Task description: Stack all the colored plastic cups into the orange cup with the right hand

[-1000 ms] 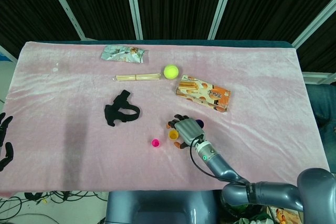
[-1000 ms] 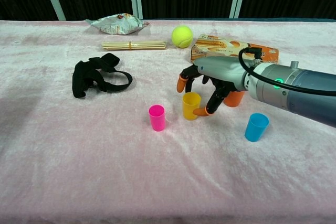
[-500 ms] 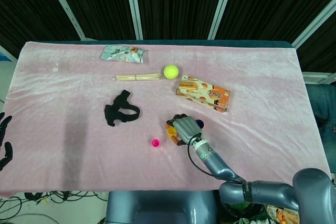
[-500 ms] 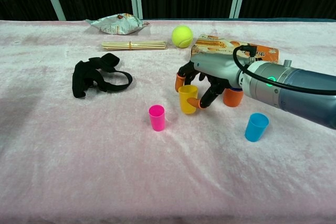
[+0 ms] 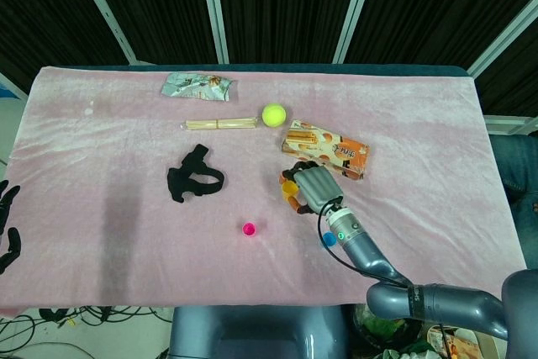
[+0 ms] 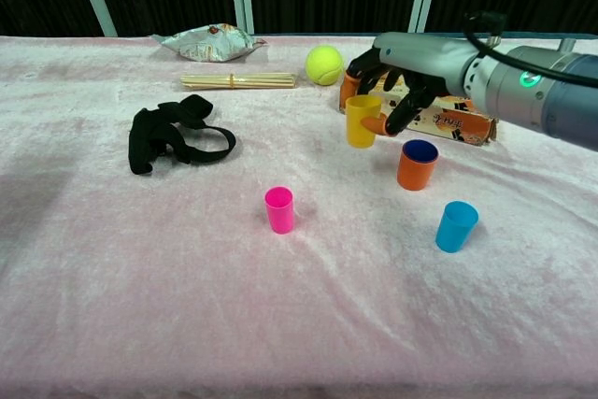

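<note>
My right hand (image 6: 397, 81) grips a yellow cup (image 6: 363, 121) and holds it upright in the air, left of and above the orange cup (image 6: 418, 164). The orange cup stands on the pink cloth, and its inside looks dark blue. A pink cup (image 6: 279, 209) stands to the front left, and a light blue cup (image 6: 456, 226) to the front right. In the head view the right hand (image 5: 315, 187) covers the orange cup; the yellow cup (image 5: 288, 187), pink cup (image 5: 249, 229) and light blue cup (image 5: 329, 240) show. My left hand (image 5: 7, 226) hangs off the table's left edge, fingers apart and holding nothing.
A cracker box (image 6: 448, 119) lies just behind the right hand. A tennis ball (image 6: 324, 64), a bundle of sticks (image 6: 238, 80) and a snack bag (image 6: 210, 42) lie further back. A black strap (image 6: 177, 137) lies to the left.
The right hand closed on the yellow cup, lifted it off the cloth and carried it back and to the right, uncovering the orange cup in the chest view. The left hand has not moved.
</note>
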You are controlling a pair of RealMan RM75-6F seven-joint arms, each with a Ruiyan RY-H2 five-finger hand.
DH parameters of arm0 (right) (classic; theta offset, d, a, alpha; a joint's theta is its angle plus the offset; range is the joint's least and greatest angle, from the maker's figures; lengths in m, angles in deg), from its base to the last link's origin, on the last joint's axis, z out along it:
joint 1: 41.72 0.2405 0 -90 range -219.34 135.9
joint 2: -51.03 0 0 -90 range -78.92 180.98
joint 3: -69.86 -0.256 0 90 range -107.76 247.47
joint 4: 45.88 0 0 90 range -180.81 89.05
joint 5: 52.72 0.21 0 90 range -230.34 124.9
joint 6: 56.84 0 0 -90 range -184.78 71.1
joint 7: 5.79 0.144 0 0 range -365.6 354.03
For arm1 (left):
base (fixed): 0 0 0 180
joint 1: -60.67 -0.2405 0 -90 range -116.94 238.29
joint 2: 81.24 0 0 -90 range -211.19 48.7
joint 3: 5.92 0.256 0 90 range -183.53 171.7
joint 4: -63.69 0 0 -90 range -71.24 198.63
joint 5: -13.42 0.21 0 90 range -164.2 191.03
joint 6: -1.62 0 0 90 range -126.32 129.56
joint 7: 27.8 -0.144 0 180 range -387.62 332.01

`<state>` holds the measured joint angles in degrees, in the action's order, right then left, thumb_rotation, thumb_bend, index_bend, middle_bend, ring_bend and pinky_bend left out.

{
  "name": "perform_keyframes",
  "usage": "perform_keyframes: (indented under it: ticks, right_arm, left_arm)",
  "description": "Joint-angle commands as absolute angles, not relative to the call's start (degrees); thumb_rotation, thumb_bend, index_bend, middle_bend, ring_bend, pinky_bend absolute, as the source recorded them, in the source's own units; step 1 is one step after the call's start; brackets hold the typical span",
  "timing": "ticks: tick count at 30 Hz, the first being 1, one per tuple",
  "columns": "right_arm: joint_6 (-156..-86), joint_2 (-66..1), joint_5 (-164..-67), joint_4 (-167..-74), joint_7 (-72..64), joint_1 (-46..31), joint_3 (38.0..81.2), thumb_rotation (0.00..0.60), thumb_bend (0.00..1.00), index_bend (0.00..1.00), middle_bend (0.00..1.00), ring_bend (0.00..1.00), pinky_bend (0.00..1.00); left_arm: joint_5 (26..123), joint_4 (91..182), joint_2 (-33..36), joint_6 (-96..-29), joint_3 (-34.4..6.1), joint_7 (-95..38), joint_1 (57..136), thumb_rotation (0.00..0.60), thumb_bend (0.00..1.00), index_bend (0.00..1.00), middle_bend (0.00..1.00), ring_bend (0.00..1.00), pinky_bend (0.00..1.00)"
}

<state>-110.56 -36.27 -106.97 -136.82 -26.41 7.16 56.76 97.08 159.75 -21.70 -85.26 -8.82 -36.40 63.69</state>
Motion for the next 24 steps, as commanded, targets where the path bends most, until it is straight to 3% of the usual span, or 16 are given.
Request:
perform_keyframes:
  ticks: [1,10,24]
  right_arm:
    - [-110.88,-33.97,-106.20,-138.24,-26.34,6.29,56.70,0.600,0.47,0.47,0.44,0.21,0.21]
    - [-111.52,-30.68,-106.49,-139.39,-24.85,3.67,58.70,0.600,0.47,0.47,0.43,0.21,0.21]
    - [-111.67,-31.59,-108.51,-138.32,-22.38,2.47,59.39,0.600,0.47,0.47,0.43,0.21,0.21]
  left_arm:
    - [97.17,159.66,-21.65,-85.34,-8.79,-36.75,63.68,0.600,0.70,0.07,0.01,0.00,0.03]
    - [97.08,159.83,-21.44,-85.62,-8.84,-37.19,63.56,0.600,0.70,0.07,0.01,0.00,0.03]
    - [96.92,159.72,-21.33,-85.52,-8.89,-37.46,63.61,0.600,0.70,0.07,0.01,0.00,0.03]
